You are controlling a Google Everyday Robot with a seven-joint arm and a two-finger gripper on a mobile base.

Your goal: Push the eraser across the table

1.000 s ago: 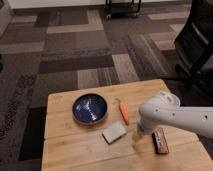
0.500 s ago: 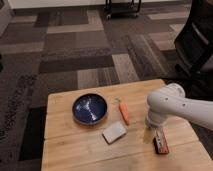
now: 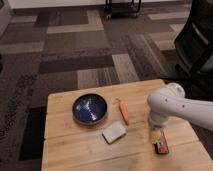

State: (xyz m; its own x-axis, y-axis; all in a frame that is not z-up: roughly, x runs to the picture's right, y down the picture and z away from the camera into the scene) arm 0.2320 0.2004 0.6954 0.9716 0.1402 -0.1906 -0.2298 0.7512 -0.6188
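The eraser [image 3: 161, 145] is a small dark block with a reddish-brown face, lying on the right front part of the light wooden table [image 3: 75, 150]. My white arm reaches in from the right. My gripper [image 3: 155, 134] hangs down just behind and above the eraser, at its far end. I cannot tell whether it touches the eraser.
A dark blue bowl [image 3: 90, 108] sits left of centre. An orange carrot [image 3: 123, 112] lies beside it. A pale grey-white block [image 3: 114, 132] lies in front of the carrot. A black chair [image 3: 197, 40] stands at the right, a cart base [image 3: 122, 7] at the back.
My arm has shifted right and slightly away, with the elbow rising. The gripper stays close to the eraser's far end. The eraser has barely moved.
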